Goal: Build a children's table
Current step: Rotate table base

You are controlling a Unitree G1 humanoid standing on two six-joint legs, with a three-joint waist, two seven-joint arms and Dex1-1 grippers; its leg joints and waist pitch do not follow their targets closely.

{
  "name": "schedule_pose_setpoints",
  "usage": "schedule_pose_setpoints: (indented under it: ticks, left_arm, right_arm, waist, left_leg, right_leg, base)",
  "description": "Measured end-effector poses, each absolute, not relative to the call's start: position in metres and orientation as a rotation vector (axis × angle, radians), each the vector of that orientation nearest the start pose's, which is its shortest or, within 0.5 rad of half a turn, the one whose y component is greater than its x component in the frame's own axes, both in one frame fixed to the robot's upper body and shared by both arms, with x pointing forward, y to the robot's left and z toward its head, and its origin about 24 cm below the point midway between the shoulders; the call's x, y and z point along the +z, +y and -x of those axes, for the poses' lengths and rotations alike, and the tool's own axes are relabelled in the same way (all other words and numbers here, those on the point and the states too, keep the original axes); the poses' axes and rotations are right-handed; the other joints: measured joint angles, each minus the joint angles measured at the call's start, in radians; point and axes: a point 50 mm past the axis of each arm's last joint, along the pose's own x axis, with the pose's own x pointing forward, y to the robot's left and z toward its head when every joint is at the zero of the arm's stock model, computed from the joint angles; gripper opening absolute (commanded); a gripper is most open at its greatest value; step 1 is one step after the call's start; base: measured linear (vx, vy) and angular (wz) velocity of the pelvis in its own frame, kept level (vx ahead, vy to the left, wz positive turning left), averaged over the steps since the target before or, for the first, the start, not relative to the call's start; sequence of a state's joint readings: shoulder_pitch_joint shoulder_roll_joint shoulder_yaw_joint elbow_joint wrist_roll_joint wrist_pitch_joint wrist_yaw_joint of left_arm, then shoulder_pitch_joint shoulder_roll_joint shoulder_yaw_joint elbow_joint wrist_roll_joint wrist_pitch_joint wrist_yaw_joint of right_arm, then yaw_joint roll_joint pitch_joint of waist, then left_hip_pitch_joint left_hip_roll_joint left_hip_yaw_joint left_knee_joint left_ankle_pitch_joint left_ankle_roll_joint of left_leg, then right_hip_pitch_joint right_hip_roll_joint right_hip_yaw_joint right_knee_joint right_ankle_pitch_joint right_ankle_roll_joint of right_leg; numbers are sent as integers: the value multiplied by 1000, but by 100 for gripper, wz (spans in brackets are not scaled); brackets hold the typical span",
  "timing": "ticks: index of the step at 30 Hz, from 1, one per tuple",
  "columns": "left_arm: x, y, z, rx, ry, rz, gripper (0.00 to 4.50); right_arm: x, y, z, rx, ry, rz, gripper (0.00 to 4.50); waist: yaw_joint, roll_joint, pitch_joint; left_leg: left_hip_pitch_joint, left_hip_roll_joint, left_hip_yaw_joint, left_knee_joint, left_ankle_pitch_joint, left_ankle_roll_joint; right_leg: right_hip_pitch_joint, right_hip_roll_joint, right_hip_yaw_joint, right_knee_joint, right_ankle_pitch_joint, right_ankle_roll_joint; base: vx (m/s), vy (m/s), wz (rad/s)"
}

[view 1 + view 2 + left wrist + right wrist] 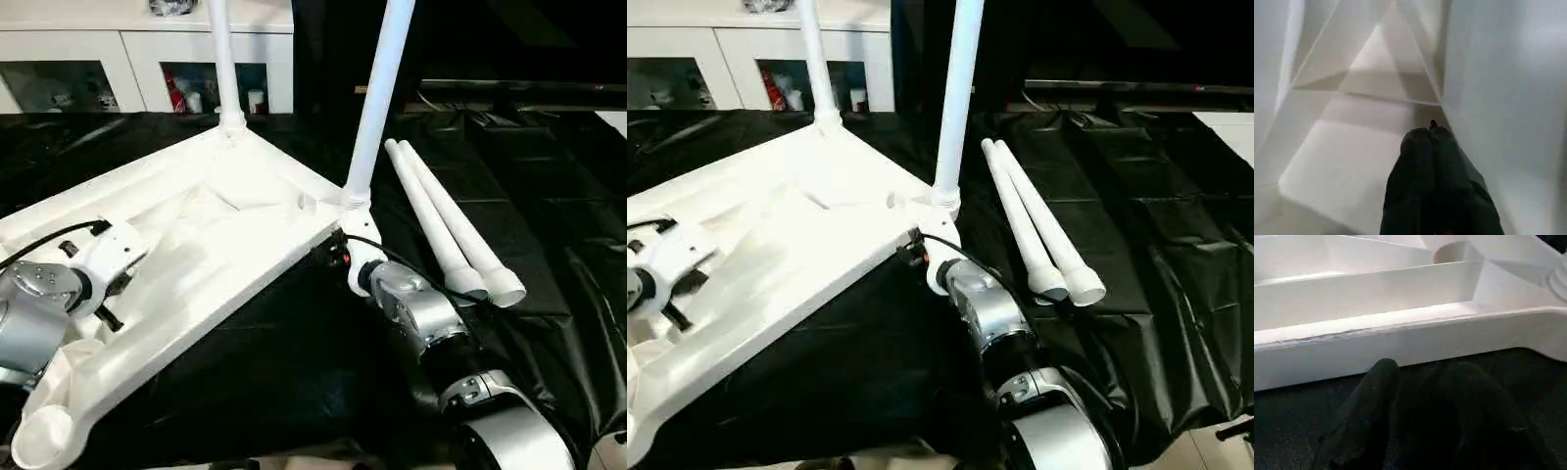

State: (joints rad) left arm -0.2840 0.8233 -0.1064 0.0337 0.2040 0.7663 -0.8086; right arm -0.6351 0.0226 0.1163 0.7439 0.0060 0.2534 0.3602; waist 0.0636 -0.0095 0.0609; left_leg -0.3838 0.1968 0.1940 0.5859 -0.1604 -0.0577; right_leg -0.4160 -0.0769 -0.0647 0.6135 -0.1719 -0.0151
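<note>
Upside-down tabletop (225, 235) on the black sheet (294, 372), near-left. Left gripper (1431, 131) pinched shut, empty, over the ribbed underside. Right gripper (1415, 382) at the near-right rim – can't tell how wide. Probably light, stiff, slick plastic – best grabbed by rim or ribs. Further right, two loose legs (456, 245). Far edge, two legs standing (377, 98) in sockets. No readable writing or branding.

floor: black sheeting (549, 196) | back: white cabinet (137, 44), glass doors | beyond: dark
</note>
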Motion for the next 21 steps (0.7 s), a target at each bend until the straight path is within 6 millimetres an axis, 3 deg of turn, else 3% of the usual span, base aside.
schedule_pose_setpoints:
  ticks: [9, 14, 21]
  left_arm:
    - [93, 264, -257, -690, 866, -613, 0]
    - [86, 237, -253, -907, 833, -513, 0]
    - [82, 203, -261, -1060, 760, -483, 0]
  right_arm:
    - [27, -59, -342, 614, 418, 79, 110]
    - [26, -60, -342, 619, 419, 74, 74]
    - [31, -55, -344, 654, 394, 73, 4]
  waist:
    - [-3, -1, 0]
    - [-8, -2, -1]
    - [-12, -2, -1]
  left_leg:
    - [0, 0, 0, 1, 0, 0]
    - [1, 0, 0, 1, 0, 0]
    - [1, 0, 0, 1, 0, -1]
  right_leg:
    - [0, 0, 1, 0, 0, 0]
    - [0, 0, 1, 1, 0, 0]
    - [-1, 0, 1, 3, 0, -1]
  base:
    - [0, 0, 0]
    - [0, 0, 0]
    - [0, 0, 0]
